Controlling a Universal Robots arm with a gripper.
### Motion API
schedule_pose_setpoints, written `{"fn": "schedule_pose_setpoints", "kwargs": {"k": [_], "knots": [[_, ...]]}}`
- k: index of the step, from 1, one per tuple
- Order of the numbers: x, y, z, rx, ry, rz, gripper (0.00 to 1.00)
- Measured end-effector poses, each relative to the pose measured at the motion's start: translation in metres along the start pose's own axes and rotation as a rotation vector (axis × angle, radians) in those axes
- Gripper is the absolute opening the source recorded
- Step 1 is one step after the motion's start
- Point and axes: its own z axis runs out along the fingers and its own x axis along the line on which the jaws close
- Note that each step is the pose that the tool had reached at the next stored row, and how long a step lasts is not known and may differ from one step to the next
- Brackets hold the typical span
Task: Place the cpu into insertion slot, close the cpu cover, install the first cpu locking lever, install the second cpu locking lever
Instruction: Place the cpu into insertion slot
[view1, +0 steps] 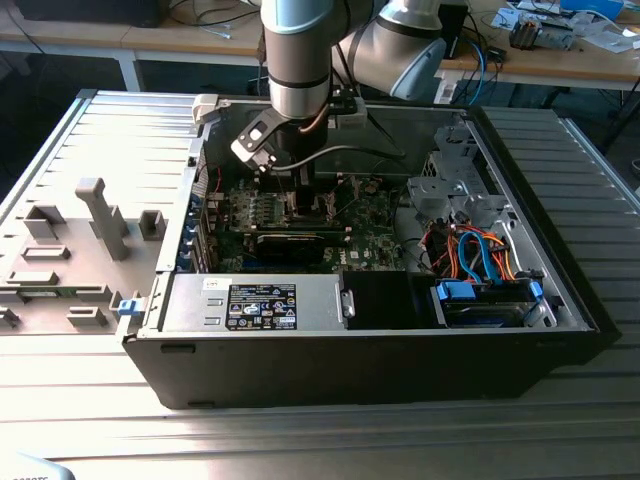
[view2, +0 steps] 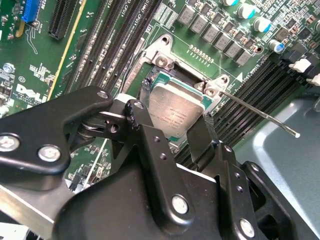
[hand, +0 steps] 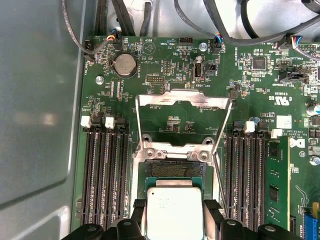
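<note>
Ok, claw (hand: 174, 206) is closed down to chip width and has the chip (hand: 174, 222) pinched by two opposite edges, one finger (hand: 139, 212) on each side. The second wrist view shows the same grip, claw (view2: 169, 125) around chip (view2: 176, 111). Chip is flat, silver top up, low over the socket (hand: 172, 170). It covers the part nearest the claw, and a strip of the dark pin area shows just past the fingertips. Can't tell if the chip is fully seated or a hair above.

Cover (hand: 182, 98) is open, standing up on the far side of the socket from the claw. Thin wire levers run along both its sides, one (hand: 223, 127) and the other (hand: 136, 125), neither latched down. In the second wrist view one lever rod (view2: 260, 114) sticks out free to the side of the claw, over the black memory slots (view2: 252, 92). Memory slots flank the claw on both sides on the green board (hand: 165, 65).

Exterior view: arm (view1: 300, 50) reaches straight down into the open computer case (view1: 380, 370), claw (view1: 297, 195) low over the board. Power supply box (view1: 260, 305) is well apart from the claw, by the case's near wall.
</note>
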Motion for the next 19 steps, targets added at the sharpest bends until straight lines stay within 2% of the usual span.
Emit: {"fn": "schedule_pose_setpoints", "kwargs": {"k": [19], "knots": [[0.0001, 0.0044, 0.0029, 0.0, -0.0014, 0.0, 0.54]]}}
